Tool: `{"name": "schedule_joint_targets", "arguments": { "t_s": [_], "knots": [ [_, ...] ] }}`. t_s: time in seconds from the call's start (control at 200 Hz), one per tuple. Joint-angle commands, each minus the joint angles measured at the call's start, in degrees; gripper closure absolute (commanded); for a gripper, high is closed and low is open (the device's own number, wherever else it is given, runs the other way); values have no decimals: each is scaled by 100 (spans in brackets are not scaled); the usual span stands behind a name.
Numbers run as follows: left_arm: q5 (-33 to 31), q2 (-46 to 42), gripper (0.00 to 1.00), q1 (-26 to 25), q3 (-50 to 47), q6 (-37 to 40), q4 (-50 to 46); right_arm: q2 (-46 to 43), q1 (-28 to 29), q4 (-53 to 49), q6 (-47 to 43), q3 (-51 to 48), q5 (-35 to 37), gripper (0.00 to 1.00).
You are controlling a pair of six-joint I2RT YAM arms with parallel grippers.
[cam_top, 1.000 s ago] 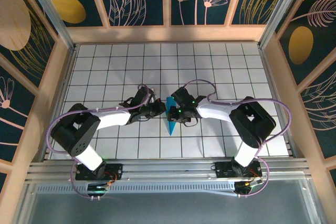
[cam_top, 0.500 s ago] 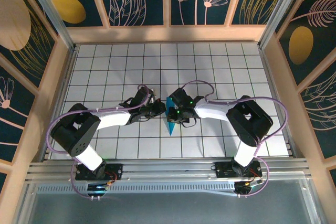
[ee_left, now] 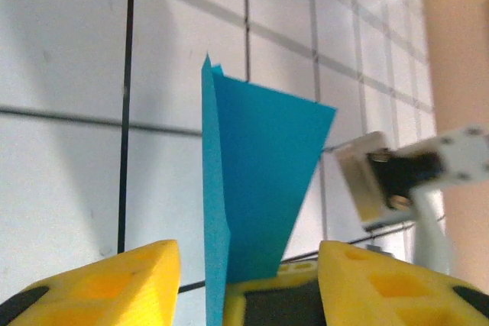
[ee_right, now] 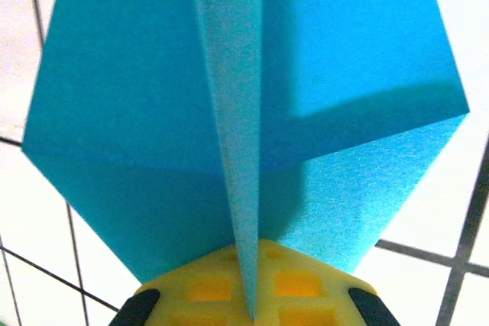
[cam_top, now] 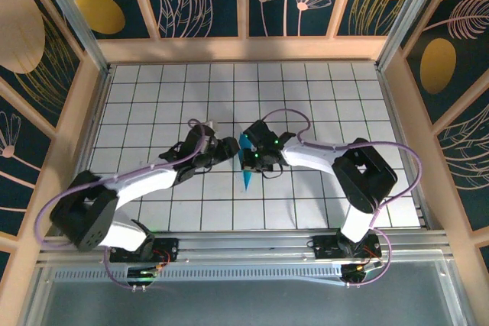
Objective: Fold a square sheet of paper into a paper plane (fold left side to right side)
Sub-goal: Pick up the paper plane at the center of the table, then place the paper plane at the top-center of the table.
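The paper plane (cam_top: 247, 175) is a slim turquoise dart standing on edge at mid-table, its tip pointing toward the near edge. My right gripper (cam_top: 248, 155) is shut on the dart's upper fold from the right. In the right wrist view its yellow fingers (ee_right: 306, 284) pinch the centre ridge, and the two flaps of the paper plane (ee_right: 153, 112) spread to either side. My left gripper (cam_top: 230, 148) is just left of the dart. In the left wrist view the left gripper (ee_left: 246, 265) is open, with the upright paper plane (ee_left: 263, 166) between its yellow fingers (ee_left: 114, 284).
White tiled table (cam_top: 153, 97) with black grid lines, walled by wooden rails and patterned panels. The right gripper's body (ee_left: 390, 177) shows beyond the paper in the left wrist view. Both arms meet at the table's middle, cables looping over them.
The left arm has swung its elbow down and to the left, and its gripper has opened and risen. The right gripper and the paper have shifted slightly up and left.
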Motion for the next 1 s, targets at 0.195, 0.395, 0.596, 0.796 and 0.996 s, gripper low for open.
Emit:
{"name": "schedule_joint_targets", "arguments": {
  "t_s": [0.195, 0.395, 0.596, 0.796, 0.996],
  "knots": [
    [-2220, -2036, 37, 19, -387, 574, -1631, 971, -729, -1976, -902, 2051, 1211, 99],
    [-2458, -2682, 35, 18, -771, 650, -2042, 1978, -1198, -2835, -1268, 3544, 1622, 99],
    [-2361, -2793, 34, 19, -936, 669, -2062, 2890, -1419, -3562, -1514, 4816, 1760, 100],
    [-2322, -2657, 34, 23, -795, 801, -2106, 3290, -1440, -3711, -1639, 5198, 1707, 100],
    [-2300, -2603, 33, 24, -825, 763, -2062, 3407, -1442, -3683, -1746, 5162, 1646, 100]
  ]
}}
